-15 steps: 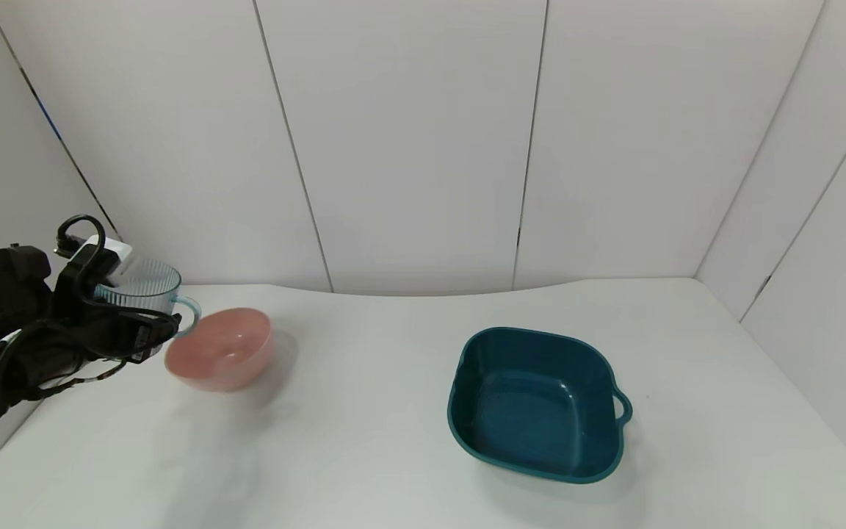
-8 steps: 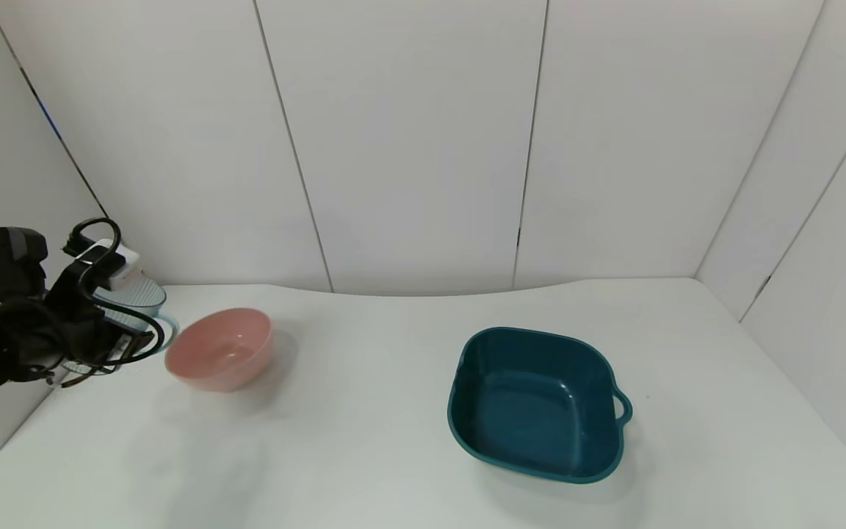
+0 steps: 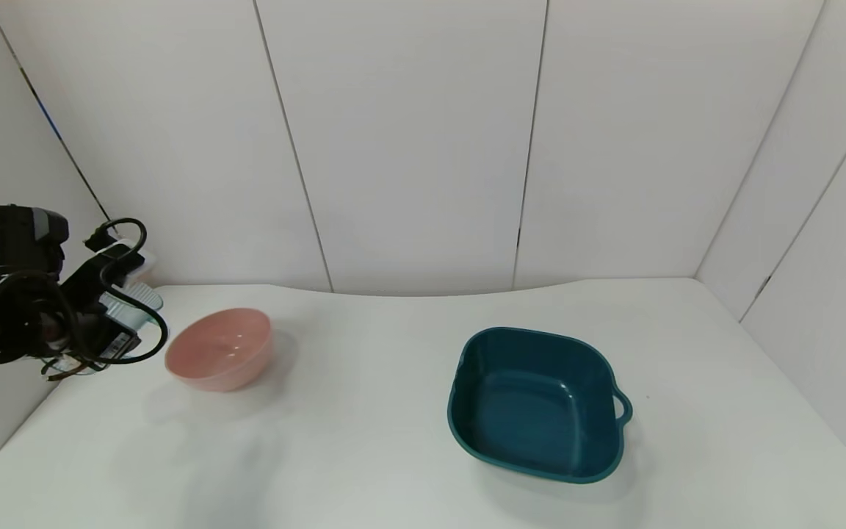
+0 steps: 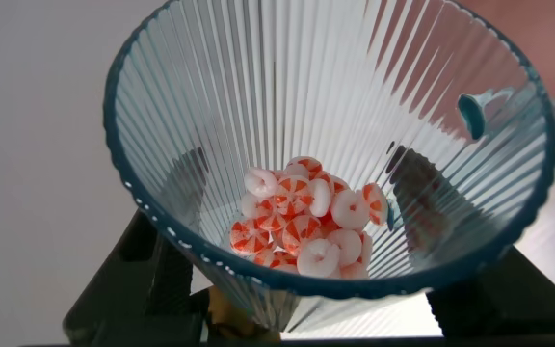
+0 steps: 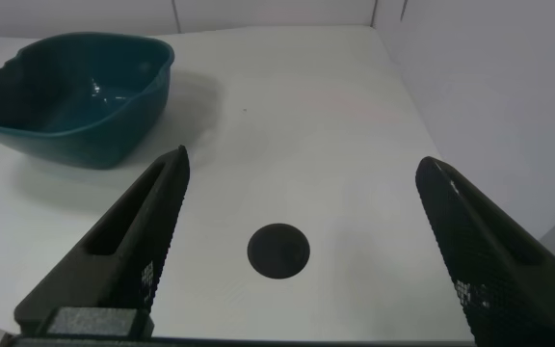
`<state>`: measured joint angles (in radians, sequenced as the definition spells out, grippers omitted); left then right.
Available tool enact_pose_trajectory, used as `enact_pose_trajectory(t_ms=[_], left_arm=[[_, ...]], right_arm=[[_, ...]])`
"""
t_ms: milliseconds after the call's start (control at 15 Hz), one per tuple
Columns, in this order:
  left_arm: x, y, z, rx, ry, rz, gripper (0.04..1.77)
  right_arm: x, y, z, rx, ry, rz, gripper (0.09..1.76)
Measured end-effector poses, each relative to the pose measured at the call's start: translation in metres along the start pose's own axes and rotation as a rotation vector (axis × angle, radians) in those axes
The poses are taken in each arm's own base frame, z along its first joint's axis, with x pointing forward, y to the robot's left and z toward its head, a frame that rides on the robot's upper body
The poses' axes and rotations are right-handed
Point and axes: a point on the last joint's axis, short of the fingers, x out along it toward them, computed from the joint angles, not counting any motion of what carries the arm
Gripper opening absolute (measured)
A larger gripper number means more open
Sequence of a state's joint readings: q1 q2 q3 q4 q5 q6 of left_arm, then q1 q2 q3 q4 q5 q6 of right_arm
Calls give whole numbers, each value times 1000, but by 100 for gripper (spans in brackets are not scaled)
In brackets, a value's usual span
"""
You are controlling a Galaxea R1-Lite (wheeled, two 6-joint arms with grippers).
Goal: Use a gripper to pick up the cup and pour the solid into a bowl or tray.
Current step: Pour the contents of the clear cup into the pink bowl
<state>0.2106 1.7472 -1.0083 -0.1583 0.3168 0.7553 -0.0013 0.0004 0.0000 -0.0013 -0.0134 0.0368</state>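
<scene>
Gripping the cup point(image 4: 330, 145), my left gripper point(image 3: 111, 323) sits at the far left edge of the table point(image 3: 364, 441), its fingers point(image 4: 157, 280) clamped on the base. I see the cup as clear, pale blue and ribbed, with a loop handle point(image 4: 475, 111) on one side, and from the head view it is mostly hidden behind the gripper and cables. Inside lies the solid point(image 4: 306, 226), a small heap of round white and orange-red bits at the bottom. Just to its right stands the pink bowl point(image 3: 221, 349), smooth and wide. My right gripper point(image 5: 297, 251) hangs open near the teal tray point(image 3: 537, 404) over a black dot point(image 5: 277, 251). I read no writing anywhere.
</scene>
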Motion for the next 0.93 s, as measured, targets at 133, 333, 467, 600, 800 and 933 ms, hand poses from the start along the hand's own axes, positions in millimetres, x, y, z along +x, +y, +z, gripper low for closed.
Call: enact_pose_trajectory(t_ms=[133, 333, 467, 600, 800, 933], left_arm=[[5, -4, 3, 31, 25, 14, 131], [12, -15, 11, 95, 48, 18, 131], [16, -20, 14, 137, 69, 28, 131], [22, -24, 20, 165, 86, 44, 131], [29, -28, 27, 220, 109, 69, 131], [30, -31, 31, 264, 113, 74, 131]], right_arm=[[0, 0, 0, 0, 0, 0, 171], [0, 0, 0, 0, 0, 0, 171], [0, 0, 0, 0, 0, 0, 171], [0, 0, 0, 0, 0, 0, 171], [0, 0, 0, 0, 0, -1, 171], [0, 0, 0, 0, 0, 0, 171]])
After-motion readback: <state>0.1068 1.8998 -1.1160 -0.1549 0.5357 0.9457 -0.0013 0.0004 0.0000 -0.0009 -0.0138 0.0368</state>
